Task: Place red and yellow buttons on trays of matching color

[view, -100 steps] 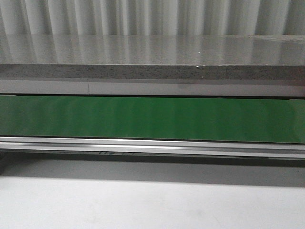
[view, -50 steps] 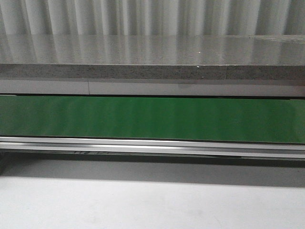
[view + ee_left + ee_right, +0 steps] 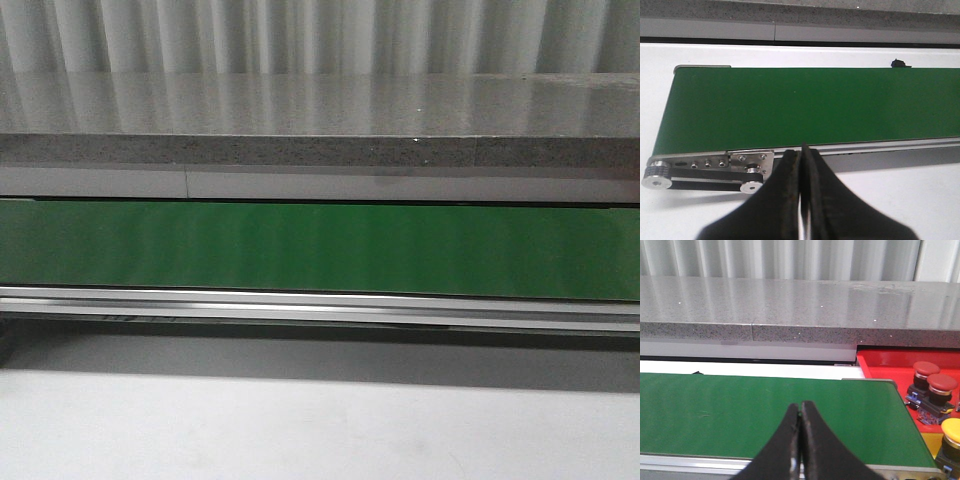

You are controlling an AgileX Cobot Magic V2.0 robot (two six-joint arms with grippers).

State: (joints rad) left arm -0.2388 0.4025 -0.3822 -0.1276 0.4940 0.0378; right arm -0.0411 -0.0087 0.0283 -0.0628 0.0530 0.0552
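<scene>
Waiting step: the green belt carries nothing. Left gripper is clenched on nothing above the belt's roller end; right gripper likewise — fingers pressed together. Two red buttons sit in the red tray, a yellow button just beside. Next move calls for a button arriving, then opening the fingers. Nothing obstructs.

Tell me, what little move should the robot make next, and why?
Probably wait, or open one tool ready to grab. The green belt carries no button, and both the left tool and right tool are shut and empty. Two red buttons already sit on the red tray, a yellow button beside them.
</scene>
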